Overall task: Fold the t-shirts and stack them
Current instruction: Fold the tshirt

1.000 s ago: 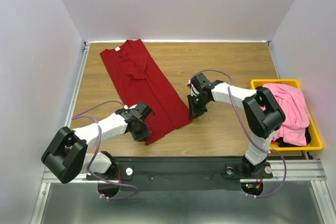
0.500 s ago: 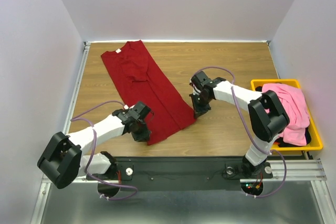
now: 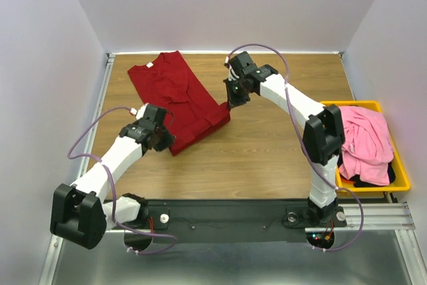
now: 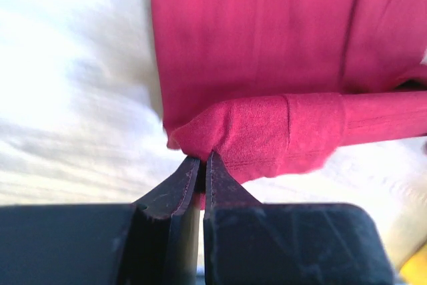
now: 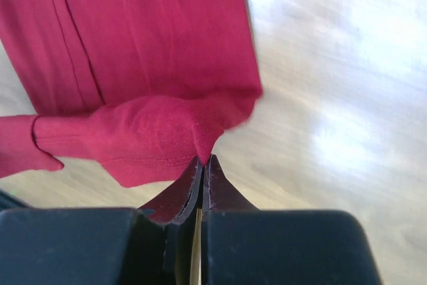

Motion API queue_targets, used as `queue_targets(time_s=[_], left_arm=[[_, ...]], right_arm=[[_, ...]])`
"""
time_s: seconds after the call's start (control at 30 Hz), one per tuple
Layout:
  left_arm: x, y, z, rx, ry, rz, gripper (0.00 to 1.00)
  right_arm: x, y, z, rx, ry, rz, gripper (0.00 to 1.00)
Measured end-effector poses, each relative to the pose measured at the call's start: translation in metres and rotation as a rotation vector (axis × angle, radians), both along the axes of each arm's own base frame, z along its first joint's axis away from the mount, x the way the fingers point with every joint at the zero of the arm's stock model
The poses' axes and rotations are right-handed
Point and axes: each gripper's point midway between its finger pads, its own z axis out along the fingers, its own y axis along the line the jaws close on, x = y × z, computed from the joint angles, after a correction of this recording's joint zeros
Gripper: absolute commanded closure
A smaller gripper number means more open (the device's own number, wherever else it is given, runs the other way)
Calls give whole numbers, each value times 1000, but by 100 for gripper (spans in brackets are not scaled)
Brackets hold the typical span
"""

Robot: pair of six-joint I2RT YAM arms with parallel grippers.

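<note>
1. The dark red t-shirt [image 3: 175, 95] lay far left, half-folded, with the left gripper [image 4: 200, 159] and right gripper [image 5: 202, 159] each clamped on its hem.
2. The pink t-shirt [image 3: 368, 139] and black t-shirt [image 3: 360, 181] waited unfolded in the right-hand bin [image 3: 390, 189] — nothing stacked.

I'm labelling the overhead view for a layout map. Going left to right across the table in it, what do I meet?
dark red t-shirt → right gripper, pinching that shirt's edge → yellow bin holding the pink t-shirt
</note>
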Motion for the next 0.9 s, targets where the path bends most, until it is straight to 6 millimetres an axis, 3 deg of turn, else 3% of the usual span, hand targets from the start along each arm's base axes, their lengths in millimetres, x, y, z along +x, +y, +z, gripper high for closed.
queue_targets(time_s=[0.17, 0.37, 0.67, 0.9], left_arm=[[37, 19, 22, 23, -107, 28, 100], [57, 36, 20, 61, -141, 38, 100], [78, 58, 23, 87, -210, 60, 100], [93, 77, 4, 117, -191, 74, 100]], right_arm=[[33, 20, -7, 6, -24, 7, 100], [62, 37, -2, 32, -82, 18, 99], [83, 52, -6, 65, -133, 22, 99], [95, 60, -22, 77, -152, 22, 99]])
